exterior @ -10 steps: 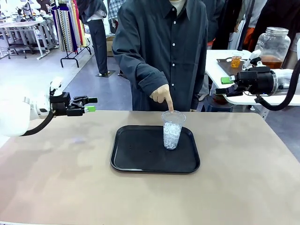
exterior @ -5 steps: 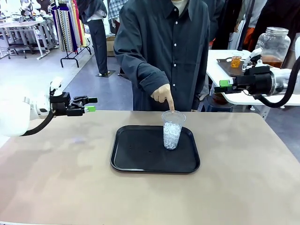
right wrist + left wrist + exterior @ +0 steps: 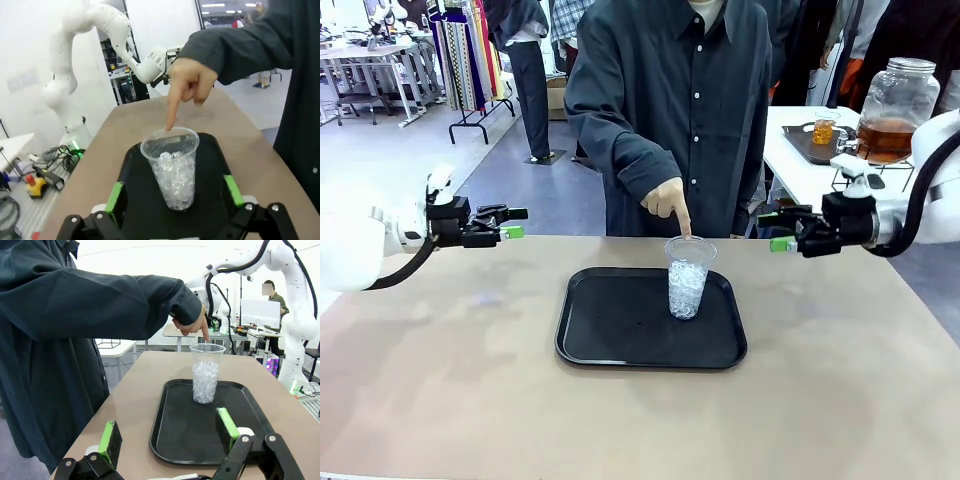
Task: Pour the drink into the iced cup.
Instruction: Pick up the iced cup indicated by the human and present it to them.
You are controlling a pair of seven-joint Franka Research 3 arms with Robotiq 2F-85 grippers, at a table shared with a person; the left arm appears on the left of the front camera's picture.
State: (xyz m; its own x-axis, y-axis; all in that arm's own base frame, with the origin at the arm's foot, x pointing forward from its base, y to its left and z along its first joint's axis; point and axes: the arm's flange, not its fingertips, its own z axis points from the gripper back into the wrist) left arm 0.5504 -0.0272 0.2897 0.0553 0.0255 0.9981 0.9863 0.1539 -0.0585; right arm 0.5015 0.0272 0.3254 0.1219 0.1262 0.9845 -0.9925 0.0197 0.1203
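A person in a dark button-up shirt [image 3: 690, 100] stands at the far side of a tan table [image 3: 440, 380] and points down with one hand [image 3: 666, 200] at the rim of the iced cup [image 3: 688, 278], fingertip just above it. The clear plastic cup stands upright, filled most of the way with white ice, on the right half of a black tray [image 3: 610, 325] at the table's middle.

The left gripper [image 3: 514, 222] hangs over the table's far left edge, well apart from the tray. Its green-padded jaws are spread wide with nothing between them, and its wrist view looks across the tray at the cup. The right gripper [image 3: 778, 229] hovers over the table's far right side, pointed toward the cup, its jaws likewise wide and empty.

The amber-brown drink [image 3: 823, 132] sits in a small clear cup on a white side table [image 3: 782, 150] behind the right arm, well apart from the iced cup. Beside it is a large lidded glass jar [image 3: 900, 95] holding liquid of the same colour.
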